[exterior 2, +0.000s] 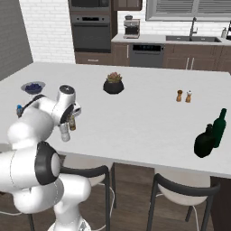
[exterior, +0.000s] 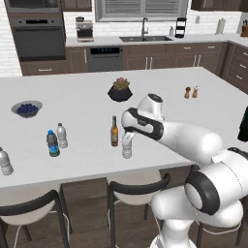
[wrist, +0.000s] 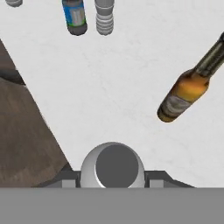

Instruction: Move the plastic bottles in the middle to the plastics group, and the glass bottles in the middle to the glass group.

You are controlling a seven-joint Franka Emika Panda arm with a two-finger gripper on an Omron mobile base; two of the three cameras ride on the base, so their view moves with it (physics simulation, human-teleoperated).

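A clear ribbed bottle [exterior: 127, 147] is being clamped at its top by the gripper [exterior: 128, 138], standing near the counter's [exterior: 72, 92] near edge. An amber bottle [exterior: 114, 131] is standing just to its left, apart from it.

amber bottle [exterior: 114, 131] — just left of clear bottle [exterior: 127, 147] | both on counter [exterior: 203, 111]
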